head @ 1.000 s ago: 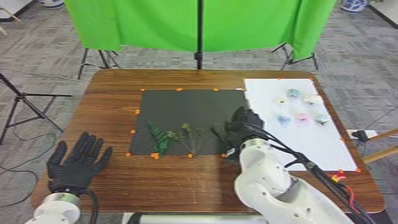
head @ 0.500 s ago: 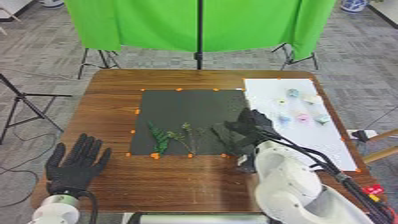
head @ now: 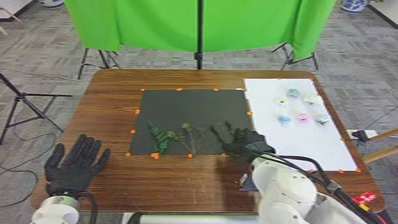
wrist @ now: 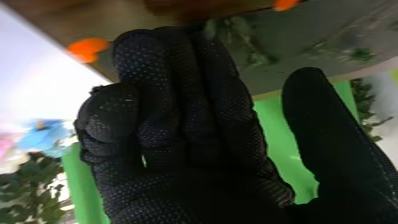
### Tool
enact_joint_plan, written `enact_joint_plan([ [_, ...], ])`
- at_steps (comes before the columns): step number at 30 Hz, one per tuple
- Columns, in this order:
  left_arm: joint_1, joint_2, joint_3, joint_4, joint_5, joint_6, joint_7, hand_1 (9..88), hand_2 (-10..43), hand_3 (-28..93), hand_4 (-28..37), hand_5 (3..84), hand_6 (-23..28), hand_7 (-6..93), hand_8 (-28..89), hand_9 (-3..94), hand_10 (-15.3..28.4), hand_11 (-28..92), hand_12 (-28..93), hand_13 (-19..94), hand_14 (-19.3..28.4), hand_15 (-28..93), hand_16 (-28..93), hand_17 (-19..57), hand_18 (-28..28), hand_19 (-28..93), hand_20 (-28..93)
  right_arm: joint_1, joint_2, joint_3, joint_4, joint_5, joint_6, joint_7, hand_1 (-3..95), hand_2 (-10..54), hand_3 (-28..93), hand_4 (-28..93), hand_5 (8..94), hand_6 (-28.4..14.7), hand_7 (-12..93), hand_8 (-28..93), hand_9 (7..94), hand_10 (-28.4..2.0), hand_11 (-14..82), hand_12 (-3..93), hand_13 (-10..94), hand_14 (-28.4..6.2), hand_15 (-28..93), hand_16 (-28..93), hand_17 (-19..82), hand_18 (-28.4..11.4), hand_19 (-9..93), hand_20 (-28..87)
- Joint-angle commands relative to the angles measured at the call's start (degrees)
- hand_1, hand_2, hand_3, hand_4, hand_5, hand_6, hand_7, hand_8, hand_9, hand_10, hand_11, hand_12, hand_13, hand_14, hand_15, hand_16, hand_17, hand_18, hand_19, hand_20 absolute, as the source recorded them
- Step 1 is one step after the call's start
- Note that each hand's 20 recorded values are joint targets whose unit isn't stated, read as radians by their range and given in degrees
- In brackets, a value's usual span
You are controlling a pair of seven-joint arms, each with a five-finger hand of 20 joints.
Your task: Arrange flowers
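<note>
"Flowers first: where do they lie?"

"Taking the robot's side as six o'clock, the flower heads (head: 303, 118) sit towards one and two, loosely grouped on the white sheet (head: 306, 142). Three green stems lie on the dark mat (head: 191, 107): a ferny one (head: 158, 137) towards its seven, a thin branching one (head: 188, 137) at its six, and a leafy sprig (head: 222, 132) towards five."

"Anything around them, or in the way?"

"Orange tape (head: 179, 89) dots the edges of mat and sheet on the brown table (head: 115, 100), and a green cloth (head: 160, 25) hangs beyond at twelve. The right hand (head: 247, 145) covers the mat's five o'clock corner, right beside the sprig, and black cables (head: 333, 184) run along its arm, past the sheet's near edge."

"And how are the hands?"

"The right has its fingers extended close together, thumb well away from them, gripping nothing. The left (head: 75, 165) lies towards eight, fingers straight and slightly spread."

"What's different from a second ago?"

"The right hand has drawn back towards six, baring the edge where mat meets sheet. Stems and flower heads look unmoved."
</note>
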Motion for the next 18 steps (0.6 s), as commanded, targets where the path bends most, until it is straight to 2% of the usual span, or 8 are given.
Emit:
enact_joint_plan([
  [1, 1.59, -0.33, 1.02, 2.25, -0.03, 1.32, -1.02, 25.4, 13.5, 76, -28.3, 44.1, 8.2, 18.6, -10, 38.3, 15.2, 30, 12, 29, 15.1, 51, -6, -5.9, 15.2, 41, 20, 2.11, -3.62, -1.76, 1.65, -0.43, -0.13, -1.00, 29.0, 12.1, 66, -14, 74.8, -9.2, 18, -5, 73.9, -23.9, 25.7, 25.0, 65, -20.1, 60, 24, 38, -28.4, 91, 28],
  [4, 1.47, -0.31, 1.05, 2.35, -0.39, 1.19, -1.04, 25.4, 13.5, 76, -28.3, 44.1, 8.2, 18.6, -10, 38.3, 15.1, 29, 12, 29, 15.2, 51, -6, -5.9, 15.1, 41, 20, 1.66, -3.58, -1.62, 1.76, -1.30, -0.56, -0.61, 28.9, 12.2, 66, -14, 74.9, -9.2, 18, -5, 73.9, -23.9, 25.6, 24.9, 65, -20.1, 60, 24, 38, -28.4, 91, 28],
  [9, 1.88, -0.35, 0.44, 2.21, -0.31, 1.50, -0.78, 25.4, 13.5, 76, -28.3, 44.1, 8.2, 18.7, -10, 38.3, 15.1, 30, 12, 29, 15.2, 51, -6, -5.9, 15.2, 41, 20, 0.14, -2.36, 0.64, 1.12, -1.07, -1.85, 0.96, 28.7, 12.3, 66, -14, 74.9, -9.3, 18, -5, 73.9, -24.0, 25.5, 24.9, 65, -20.1, 60, 24, 38, -28.4, 91, 28],
  [12, 2.03, -0.49, 0.35, 2.23, -0.39, 1.58, -0.82, 25.4, 13.6, 76, -28.3, 44.1, 8.2, 18.7, -10, 38.3, 15.0, 30, 12, 29, 15.2, 51, -6, -5.9, 15.2, 41, 20, -0.87, -1.25, 2.17, -0.09, -1.50, -1.51, 1.18, 28.4, 12.4, 66, -14, 75.5, -9.3, 22, -3, 74.0, -24.0, 25.5, 24.9, 65, -20.2, 60, 24, 38, -28.4, 91, 28],
  [15, 2.17, -0.71, 0.59, 2.18, -0.53, 1.55, -0.80, 25.4, 13.7, 76, -28.3, 44.1, 8.2, 18.6, -10, 38.3, 15.1, 30, 12, 29, 15.1, 50, -6, -5.9, 15.1, 41, 20, -1.27, -0.26, 3.08, -1.37, -2.72, 2.28, 0.04, 28.3, 12.5, 66, -14, 74.7, -9.2, 30, -2, 74.0, -24.1, 25.7, 25.2, 65, -20.2, 60, 24, 38, -28.4, 91, 29],
  [18, 1.87, -0.74, 0.82, 2.24, -0.36, 1.37, -0.92, 25.4, 13.6, 76, -28.3, 44.1, 8.2, 18.7, -10, 38.3, 15.1, 30, 12, 29, 15.1, 50, -6, -5.9, 15.2, 41, 20, -0.30, 0.85, 2.47, -0.05, -8.43, 13.99, -1.54, 28.1, 12.5, 67, -14, 72.6, -8.5, 41, -6, 74.3, -23.5, 27.4, 25.7, 66, -19.5, 61, 24, 38, -28.4, 92, 29],
])
